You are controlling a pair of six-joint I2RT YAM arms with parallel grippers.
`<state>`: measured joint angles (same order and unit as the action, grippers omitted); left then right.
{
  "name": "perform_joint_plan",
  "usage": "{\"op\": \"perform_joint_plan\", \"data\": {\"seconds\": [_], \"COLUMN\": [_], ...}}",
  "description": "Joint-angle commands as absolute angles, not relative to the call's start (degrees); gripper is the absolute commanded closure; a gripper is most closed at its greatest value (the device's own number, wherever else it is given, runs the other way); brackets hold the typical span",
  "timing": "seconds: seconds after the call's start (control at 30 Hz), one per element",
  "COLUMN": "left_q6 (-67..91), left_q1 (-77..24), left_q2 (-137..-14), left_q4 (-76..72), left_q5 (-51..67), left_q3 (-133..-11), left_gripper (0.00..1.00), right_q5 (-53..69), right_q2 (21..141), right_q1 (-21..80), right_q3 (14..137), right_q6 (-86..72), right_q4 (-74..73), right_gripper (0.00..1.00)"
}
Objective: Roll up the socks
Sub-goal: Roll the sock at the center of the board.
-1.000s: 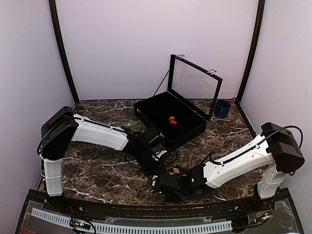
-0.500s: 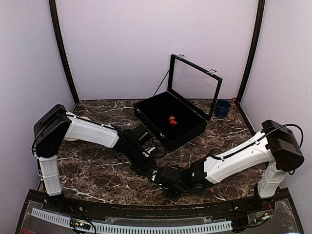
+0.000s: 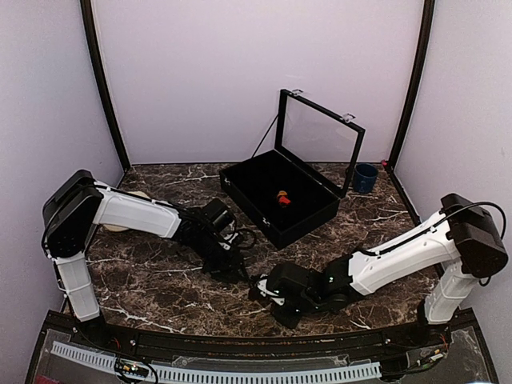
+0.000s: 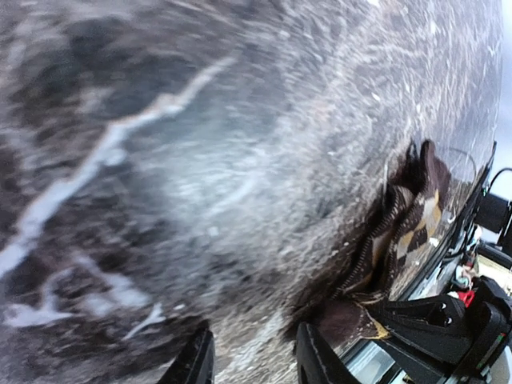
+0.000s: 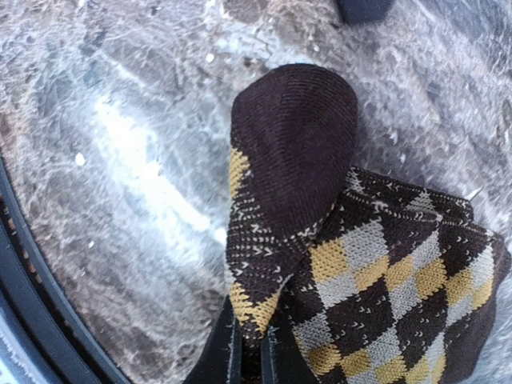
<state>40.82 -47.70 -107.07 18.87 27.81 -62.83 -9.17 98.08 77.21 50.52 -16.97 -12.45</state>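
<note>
Clamping the right gripper (image 5: 244, 356) tight on a fold of the tan-diamond argyle sock (image 5: 384, 296) at the bottom centre of the right wrist frame, with the dark toe (image 5: 292, 136) doubled back toward the top of the frame and the patterned body running off to the lower right. Holding that sock low on the marble table (image 3: 152, 288), lower centre of the overhead frame, just beside the black front rail (image 3: 200, 336). Hanging the left gripper (image 4: 254, 362) spread and empty just up-left of it, catching the same sock at the right edge of the left wrist frame, near but not touching. Judging the right arm the nearer one; rolling probably needing to travel along the body, away from the rail, toward bare marble at mid-frame. Keeping well apart from the open black case (image 3: 312, 220) at upper centre, with a small red-and-orange bundle (image 3: 282, 198), inside
</note>
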Motion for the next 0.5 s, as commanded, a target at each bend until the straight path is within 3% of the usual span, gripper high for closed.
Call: {"op": "perform_joint_plan", "data": {"seconds": [0.0,0.47], "left_q6": [43.43,44.12], "left_q1": [-46.7,-46.48], "left_q2": [-104.28,-98.99], "left_q4": [17.94,3.48], "left_q5": [25.25,27.56], "left_q3": [-59.74,-52.65], "left_gripper": [0.62,0.62], "right_q5": [-4.05,4.91], "right_q2": [96.52,88.07], "right_q1": [76.77,70.52], "right_q3": [46.14,32.32], "right_q6": [-21.59,-34.29], "right_q4": [-11.65,4.56], "right_gripper": [1.0,1.0]}}
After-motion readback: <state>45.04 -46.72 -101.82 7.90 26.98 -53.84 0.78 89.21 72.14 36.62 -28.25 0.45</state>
